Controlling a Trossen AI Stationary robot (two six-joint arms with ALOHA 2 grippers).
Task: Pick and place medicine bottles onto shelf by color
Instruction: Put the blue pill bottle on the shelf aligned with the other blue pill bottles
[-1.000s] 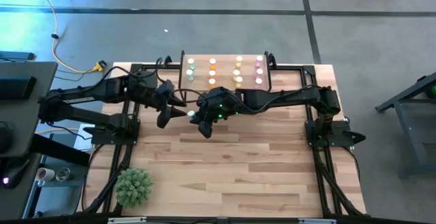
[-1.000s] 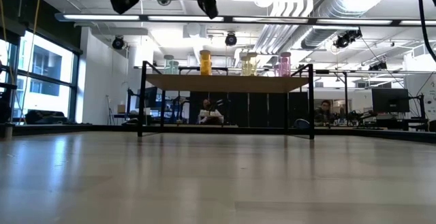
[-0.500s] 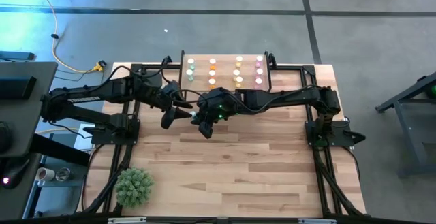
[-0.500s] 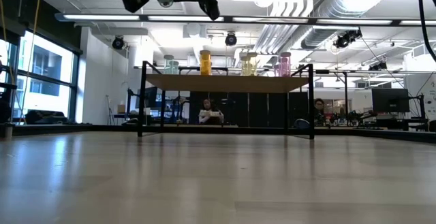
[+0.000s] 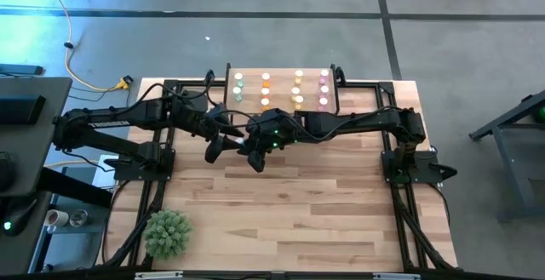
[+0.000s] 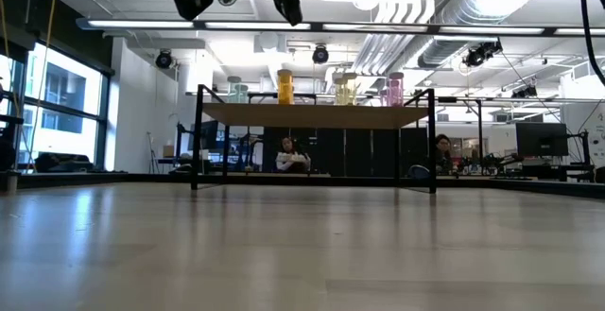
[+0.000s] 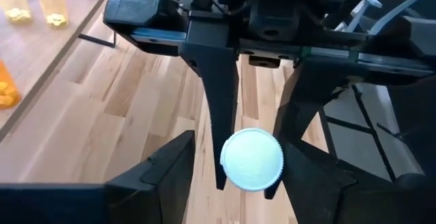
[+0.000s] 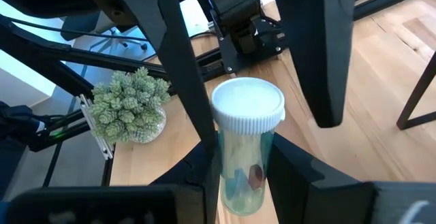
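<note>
The white-capped translucent green medicine bottle (image 8: 245, 152) hangs above the tabletop (image 5: 298, 203) at the shelf's (image 5: 281, 93) 6 o'clock edge, gripped in the right gripper's (image 5: 249, 151) jaws. The wrist views show it, ringed by the left gripper's (image 5: 226, 140) open jaws. No label is readable.

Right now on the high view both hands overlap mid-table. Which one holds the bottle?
Observer: The right hand. It clamps the bottle by its green body.
Operator: Left hand closed on it too?
Observer: No. The left hand is open, its fingers flanking the white cap with gaps on both sides.
Operator: Height?
Observer: In the low view both hands hang well above the shelf top.
</note>
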